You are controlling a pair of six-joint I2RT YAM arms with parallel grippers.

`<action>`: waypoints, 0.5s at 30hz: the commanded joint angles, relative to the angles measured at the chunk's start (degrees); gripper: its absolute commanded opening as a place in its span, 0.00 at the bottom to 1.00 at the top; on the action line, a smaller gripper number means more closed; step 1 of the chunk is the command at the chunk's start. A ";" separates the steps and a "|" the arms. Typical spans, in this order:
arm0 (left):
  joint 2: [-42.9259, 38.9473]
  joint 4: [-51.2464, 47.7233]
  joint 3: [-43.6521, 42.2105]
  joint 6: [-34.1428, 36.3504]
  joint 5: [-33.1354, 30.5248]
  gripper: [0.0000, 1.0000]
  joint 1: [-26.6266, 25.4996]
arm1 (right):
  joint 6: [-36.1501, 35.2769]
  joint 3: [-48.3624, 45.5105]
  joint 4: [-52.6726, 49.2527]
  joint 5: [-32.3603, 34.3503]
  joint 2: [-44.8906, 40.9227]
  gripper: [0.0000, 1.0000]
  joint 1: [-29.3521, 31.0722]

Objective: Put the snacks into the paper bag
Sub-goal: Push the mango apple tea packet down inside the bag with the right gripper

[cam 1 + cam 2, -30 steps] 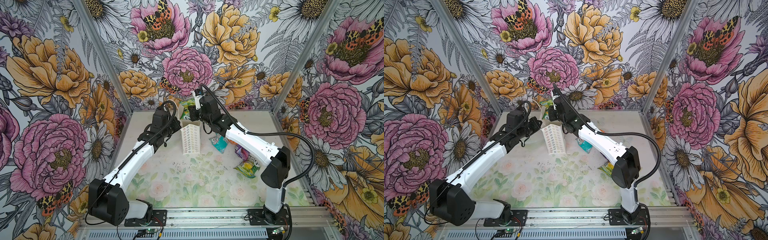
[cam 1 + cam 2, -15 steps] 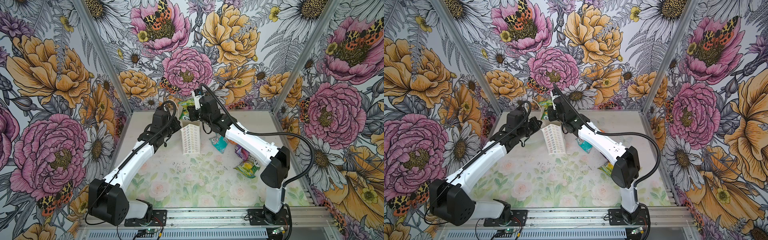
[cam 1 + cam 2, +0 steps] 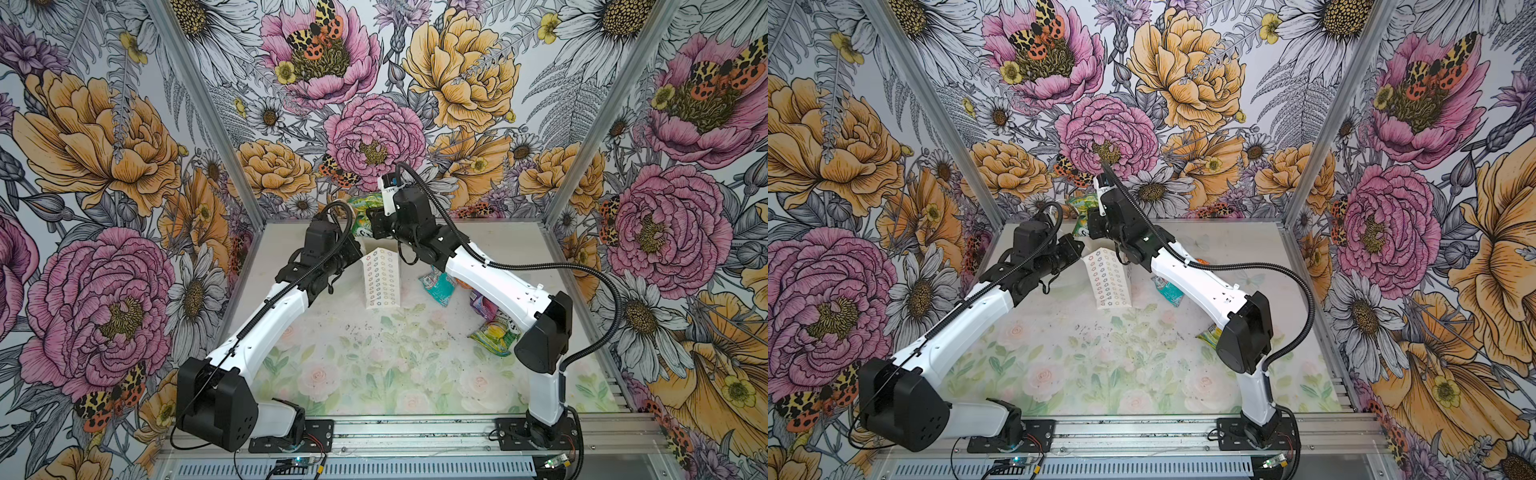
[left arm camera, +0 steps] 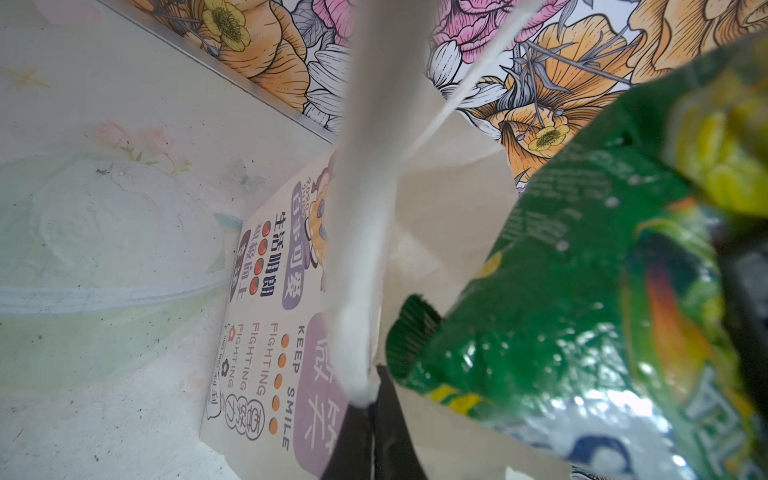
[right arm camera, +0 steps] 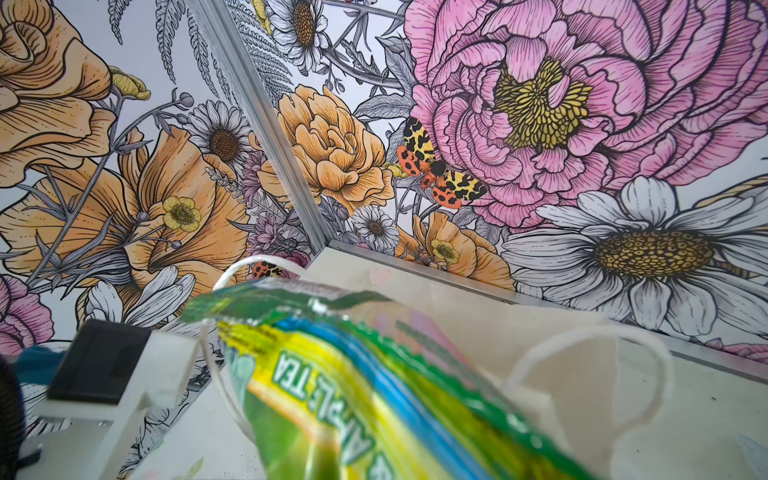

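Step in hand: dropping a packet into the paper bag (image 3: pixel 382 279). The bag stands upright on the surface (image 3: pixel 374 374) with its mouth facing up.

Left claw (image 4: pixel 372 419) is closed on a white string handle (image 4: pixel 357 249) at the bag's rim, drawing that side outward. Right claw (image 3: pixel 377 226) is clamped on the green packet (image 4: pixel 582 291), which hangs tilted just above the bag's mouth with its lower corner over the opening.

Judgement:
- Lower the packet corner-first until it is inside the rim, and only then let go. Released from here it could catch the other handle or the edge and slide down outside.
- The left claw's pull on the handle looks necessary, since without it the mouth may fold shut.
- The bag looks light, so no pressing on its wall.

Not yet bagged: teal packet (image 3: pixel 436 286), purple packet (image 3: pixel 482 301) and yellow-green packet (image 3: pixel 496 332), all lying on the right arm's side of the bag and apart from it.
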 commanded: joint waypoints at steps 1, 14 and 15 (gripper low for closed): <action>-0.81 -1.60 -1.40 0.14 0.24 0.00 0.03 | 1.50 2.34 2.38 -0.75 1.03 0.02 0.48; -0.90 -1.59 -1.79 0.10 0.25 0.00 0.37 | 2.01 -1.65 2.52 1.01 -0.80 0.02 0.46; -0.94 -1.62 -1.81 0.10 0.21 0.00 0.39 | 1.91 -2.25 2.52 1.25 -1.30 0.02 0.47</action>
